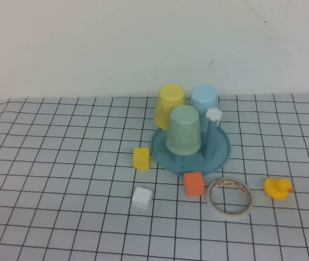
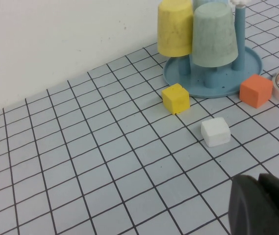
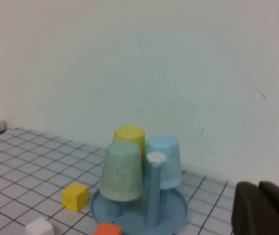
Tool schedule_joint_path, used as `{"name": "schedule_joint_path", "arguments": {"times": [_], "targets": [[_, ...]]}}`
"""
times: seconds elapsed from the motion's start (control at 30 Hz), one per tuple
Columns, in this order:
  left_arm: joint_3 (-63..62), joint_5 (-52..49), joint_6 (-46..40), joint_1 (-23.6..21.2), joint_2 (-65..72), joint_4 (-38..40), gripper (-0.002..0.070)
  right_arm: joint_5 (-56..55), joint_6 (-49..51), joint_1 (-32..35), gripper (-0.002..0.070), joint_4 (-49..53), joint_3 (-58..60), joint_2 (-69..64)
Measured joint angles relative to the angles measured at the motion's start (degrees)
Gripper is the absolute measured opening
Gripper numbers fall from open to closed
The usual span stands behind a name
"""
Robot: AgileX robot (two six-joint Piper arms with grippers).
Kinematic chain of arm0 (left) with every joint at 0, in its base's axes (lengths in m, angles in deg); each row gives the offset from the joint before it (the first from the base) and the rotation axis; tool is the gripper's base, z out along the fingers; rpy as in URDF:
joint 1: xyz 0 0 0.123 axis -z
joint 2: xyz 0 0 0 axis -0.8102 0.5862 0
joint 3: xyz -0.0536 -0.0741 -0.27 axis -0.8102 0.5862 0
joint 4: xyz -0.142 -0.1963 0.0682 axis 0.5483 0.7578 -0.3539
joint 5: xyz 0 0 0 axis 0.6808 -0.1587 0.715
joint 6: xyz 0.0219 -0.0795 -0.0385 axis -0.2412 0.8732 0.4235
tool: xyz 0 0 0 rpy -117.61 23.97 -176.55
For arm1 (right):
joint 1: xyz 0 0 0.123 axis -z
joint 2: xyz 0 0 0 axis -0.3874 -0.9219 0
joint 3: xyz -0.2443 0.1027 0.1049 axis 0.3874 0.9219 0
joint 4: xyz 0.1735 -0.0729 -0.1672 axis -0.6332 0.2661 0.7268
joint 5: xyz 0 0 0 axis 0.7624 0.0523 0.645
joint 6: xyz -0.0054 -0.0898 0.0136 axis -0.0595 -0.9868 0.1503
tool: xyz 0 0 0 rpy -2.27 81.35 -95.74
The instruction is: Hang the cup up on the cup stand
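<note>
high view / cup: mint-green cup (image 1: 183, 129) inverted over a peg, sitting on cup stand (image 1: 219, 155); hang looks done.
high view / neighbours: yellow cup (image 1: 170, 105) and light blue cup (image 1: 204, 101) also inverted on pegs behind; one bare peg with white flower knob (image 1: 214, 114) just right of the mint cup.
high view / tabletop: gridded tabletop (image 1: 62, 163) carrying yellow block (image 1: 141, 158), white block (image 1: 142, 197), orange block (image 1: 193, 183), tape roll (image 1: 229, 197), rubber duck (image 1: 277, 188), all outside the stand's dish.
high view / arms: only left hand's tip visible, at bottom-left corner; both apparently parked clear of the stand.
left wrist view / left hand: left hand (image 2: 264, 208) dark at frame corner, raised well above tabletop near side, well apart from stand; pressed together, pinching nothing.
left wrist view / extra: shows peg feet and dish holes under the cups, hidden in high view; mint cup rim hanging clear above the dish.
right wrist view / right hand: right hand (image 3: 266, 210) at frame corner, well apart from stand; pressed together, empty.
right wrist view / extra: side-on look, mint cup roughly upright on its peg, slight lean at most; bare peg full height visible.
step advice: judged complete, so keep both hands retracted, avoid sweeping near stand or blocks; verify seating from the side view, not from above.
</note>
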Motion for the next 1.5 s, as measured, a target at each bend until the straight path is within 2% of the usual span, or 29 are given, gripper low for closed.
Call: {"name": "schedule_joint_path", "arguments": {"times": [0.03, 0.1, 0.17, 0.2, 0.27, 0.3, 0.4, 0.57, 0.87, 1.13, 1.5], "targets": [[0.0, 0.0, 0.0, 0.0, 0.0, 0.0, -0.0001, 0.4, 9.1, 0.6, 0.0002, 10.6, 0.7, 0.8], [0.0, 0.0, 0.1, 0.0, 0.0, 0.0, -0.0001, 3.4, 33.5, 3.4, 0.0002, 32.6, 2.2, 2.8], [0.0, 0.0, 0.1, 0.0, 0.0, 0.0, -0.0001, 9.0, 55.2, 7.4, 0.0002, 48.9, 2.6, 4.8], [0.0, 0.0, 0.1, 0.0, 0.0, 0.0, -0.0001, 12.6, 63.4, 9.9, 0.0002, 55.8, 2.6, 6.1], [0.0, 0.0, 0.1, 0.0, 0.0, 0.0, -0.0001, 18.8, 73.0, 14.8, 0.0002, 64.5, 2.8, 8.6], [0.0, 0.0, 0.1, 0.0, 0.0, 0.0, -0.0001, 24.9, 77.6, 20.3, 0.0001, 70.0, 2.9, 11.1], [0.0, 0.0, 0.1, 0.0, 0.0, 0.0, -0.0001, 29.9, 80.4, 27.1, 0.0001, 75.1, 3.1, 14.7], [0.0, 0.0, 0.1, 0.0, 0.0, 0.0, -0.0001, 27.3, 81.2, 33.2, 0.0001, 77.0, 6.4, 15.6], [0.0, 0.0, 0.2, 0.0, 0.0, 0.0, -0.0001, 18.6, 81.9, 29.8, 0.0001, 77.1, 11.6, 15.6], [0.0, 0.0, 0.2, 0.0, 0.0, 0.0, -0.0001, 19.3, 87.4, 26.8, 0.0001, 82.1, 11.6, 15.6], [0.0, 0.0, 0.2, 0.0, 0.0, 0.0, -0.0001, 22.5, 88.3, 26.6, 0.0001, 82.4, 11.4, 15.6]]}}
